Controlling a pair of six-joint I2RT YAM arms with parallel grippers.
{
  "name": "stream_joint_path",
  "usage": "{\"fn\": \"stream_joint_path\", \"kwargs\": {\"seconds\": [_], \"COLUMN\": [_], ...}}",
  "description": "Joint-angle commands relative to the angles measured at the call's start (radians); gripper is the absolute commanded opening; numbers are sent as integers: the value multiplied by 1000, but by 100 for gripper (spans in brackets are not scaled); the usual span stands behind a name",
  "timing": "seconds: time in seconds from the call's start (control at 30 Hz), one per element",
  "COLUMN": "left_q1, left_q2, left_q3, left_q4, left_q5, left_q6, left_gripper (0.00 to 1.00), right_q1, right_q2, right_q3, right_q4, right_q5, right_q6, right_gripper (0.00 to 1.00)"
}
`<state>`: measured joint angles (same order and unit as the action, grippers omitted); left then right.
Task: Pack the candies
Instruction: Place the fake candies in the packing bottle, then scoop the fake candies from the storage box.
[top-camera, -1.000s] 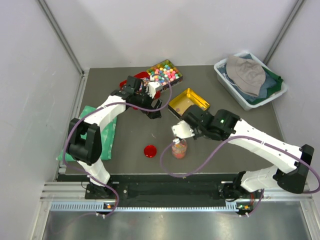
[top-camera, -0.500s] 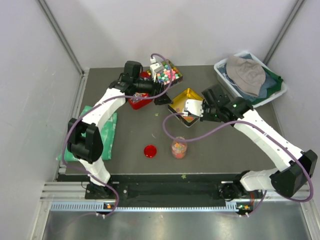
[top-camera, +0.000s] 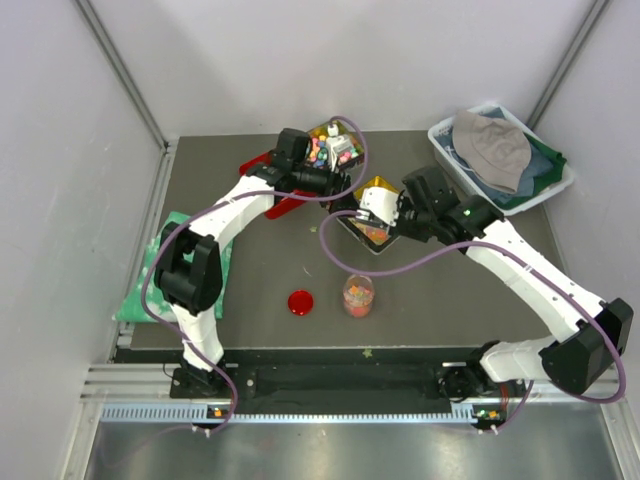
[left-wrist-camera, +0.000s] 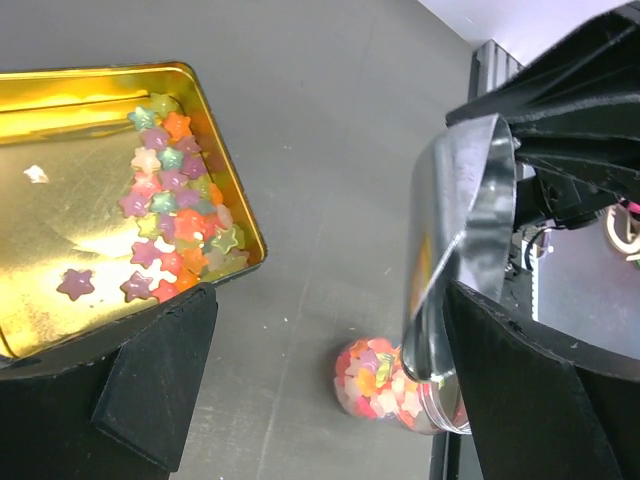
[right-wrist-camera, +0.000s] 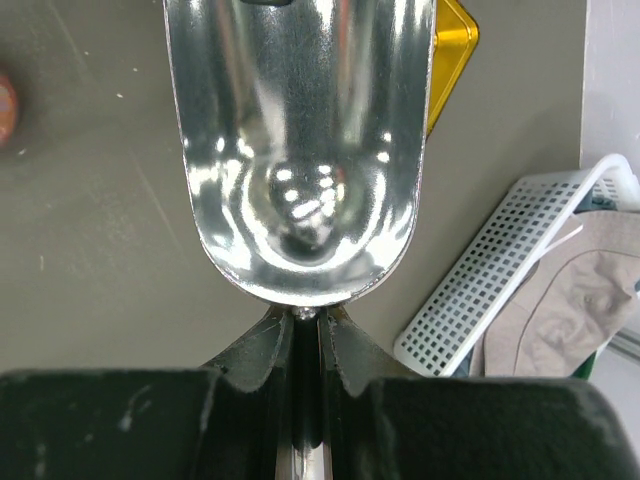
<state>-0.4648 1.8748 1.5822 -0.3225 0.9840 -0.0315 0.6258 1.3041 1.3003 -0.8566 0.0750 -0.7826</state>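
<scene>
1. Gold rectangular metal tin (top-camera: 378, 187) sits mid-surface. The tiny glossy star-shaped candies (left-wrist-camera: 175, 220) lie heaped against one wall of it, toward its 6 o'clock corner in the top view, and most of its floor is bare.
2. The right tool (right-wrist-camera: 305, 330) is clenched on the handle of a shiny steel scoop (right-wrist-camera: 300, 150), whose bowl is empty and hangs over the tin.
3. The left tool (left-wrist-camera: 325, 300) is spread wide, grasping nothing, and hovers at the tin's 11 o'clock side.
4. To scoop well, I would lower the scoop's lip to the bare floor and push toward the heap, so the wall backs the candies.
5. Lift it level, because these pieces likely slide off easily.
6. The small clear jar (top-camera: 358, 296), already holding candies, stands at 6 o'clock from the tin, and a round red lid (top-camera: 300, 301) lies at the jar's 9 o'clock. Pour slowly, centred over the jar's narrow mouth.
</scene>
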Motion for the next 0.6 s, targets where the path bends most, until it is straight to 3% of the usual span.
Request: {"fn": "stream_joint_path", "kwargs": {"seconds": [0.0, 0.57], "left_q1": [-2, -9], "left_q2": [3, 49], "left_q3": [19, 24], "left_q4": [28, -12], "left_q5": [-21, -90], "left_q6": [12, 61], "left_gripper": [99, 99], "right_q1": [-1, -1], "right_q2": [-43, -65], "right_q3": [48, 205], "right_q4": [15, -59], "right_q5": [-70, -202], "right_q6": [37, 92], "right_gripper": [0, 0]}}
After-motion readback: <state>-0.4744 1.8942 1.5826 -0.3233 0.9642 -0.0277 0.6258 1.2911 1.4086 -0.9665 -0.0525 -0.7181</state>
